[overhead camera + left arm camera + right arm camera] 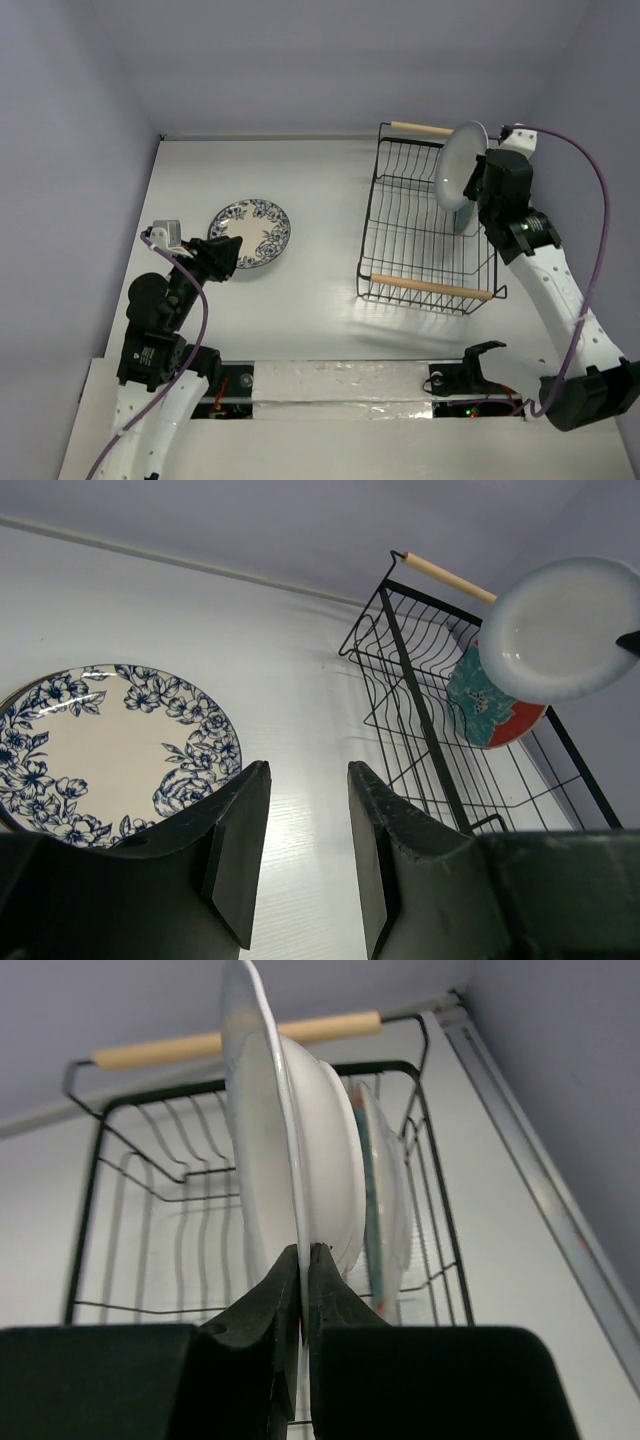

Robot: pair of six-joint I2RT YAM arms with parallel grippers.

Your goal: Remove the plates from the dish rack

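My right gripper [482,185] is shut on the rim of a plain pale plate [462,162] and holds it on edge above the far right end of the black wire dish rack [400,235]. In the right wrist view the gripper [304,1252] pinches the plate's rim [262,1130]. A red and teal plate [490,702] stands in the rack behind it, also showing in the right wrist view [382,1210]. The white plate with blue flowers [251,232] lies flat on the table at the left. My left gripper [222,252] is open and empty at that plate's near edge.
The rack has two wooden handles, one far [421,128] and one near [430,287]. A wall runs close behind the rack and along the right side. Edges of other plates show under the floral plate [12,692].
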